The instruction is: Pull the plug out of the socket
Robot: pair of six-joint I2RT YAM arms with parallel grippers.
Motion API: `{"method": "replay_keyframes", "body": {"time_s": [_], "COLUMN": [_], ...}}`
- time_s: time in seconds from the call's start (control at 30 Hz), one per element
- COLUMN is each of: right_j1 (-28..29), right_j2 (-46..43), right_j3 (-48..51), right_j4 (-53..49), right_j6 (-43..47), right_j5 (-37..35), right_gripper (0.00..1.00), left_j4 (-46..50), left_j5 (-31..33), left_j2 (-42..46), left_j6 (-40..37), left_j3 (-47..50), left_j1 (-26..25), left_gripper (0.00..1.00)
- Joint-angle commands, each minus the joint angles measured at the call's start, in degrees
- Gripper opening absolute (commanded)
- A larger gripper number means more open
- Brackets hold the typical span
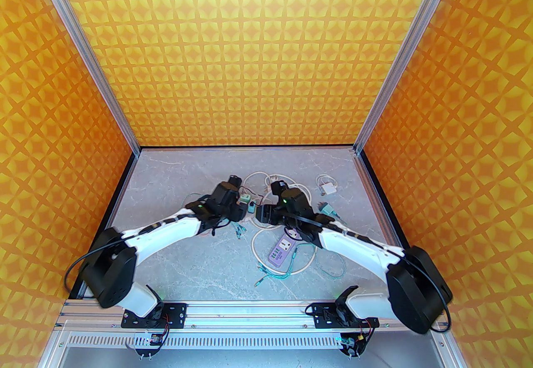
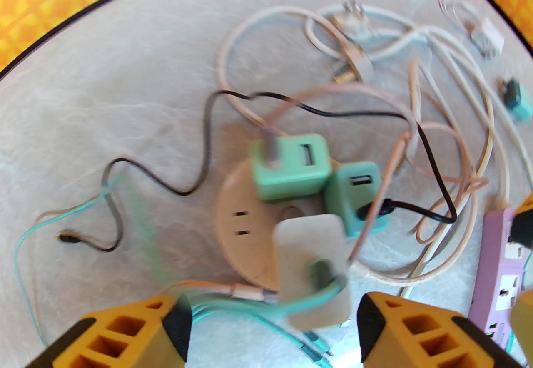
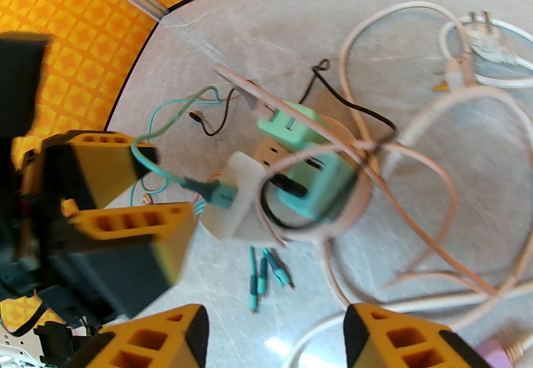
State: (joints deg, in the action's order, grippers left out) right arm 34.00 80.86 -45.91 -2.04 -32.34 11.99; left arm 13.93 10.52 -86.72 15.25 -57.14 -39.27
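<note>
Three plugs crowd the round socket [image 2: 239, 249] on the worktop [image 2: 125, 108]; the white plug [image 2: 310, 258] (probably light, rigid, slick, tightly seated) wants pinching across its flat sides. Open just beside it sits the left end effector [image 2: 275, 316]; the right end effector [image 3: 275, 324] is open, empty.

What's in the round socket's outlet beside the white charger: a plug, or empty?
Empty: its two slots show bare on the round socket, nothing inserted.

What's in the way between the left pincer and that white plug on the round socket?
Nothing solid: the white plug sits just ahead of the left pincer, whose jaws stand open. Its own teal cable runs toward the pincer's gap, and a pink cable loops past the plug's right edge; either might snag.
</note>
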Motion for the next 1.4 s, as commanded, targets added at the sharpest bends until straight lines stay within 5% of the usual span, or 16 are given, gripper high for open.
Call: {"method": "replay_keyframes", "body": {"time_s": [0.0,0.5,0.97,1.37], "right_j1": [0.37,0.50,0.15,-6.92], "right_j2": [3.54,14.19,12.10,10.54], "right_j3": [-2.88,-8.80,-13.50,-17.47], "right_j4": [1.84,1.80,-2.16,-8.20], "right_j6": [-0.21,-0.49,-0.76,4.09], "right_j5": [1.00,-1.90,-2.91,4.91], "right_gripper": [0.58,0.56,0.59,0.58], "left_j4": [-3.13,-7.05,-8.87,-8.21], "left_j5": [-1.67,-5.51,-5.49,-5.49], "left_j2": [3.54,0.68,-4.16,-5.31], "left_j6": [3.17,3.24,2.22,0.86], "left_j3": [3.45,6.20,4.94,3.59], "left_j1": [1.18,0.88,-0.64,-1.94], "left_gripper": [0.69,0.63,0.62,0.63]}}
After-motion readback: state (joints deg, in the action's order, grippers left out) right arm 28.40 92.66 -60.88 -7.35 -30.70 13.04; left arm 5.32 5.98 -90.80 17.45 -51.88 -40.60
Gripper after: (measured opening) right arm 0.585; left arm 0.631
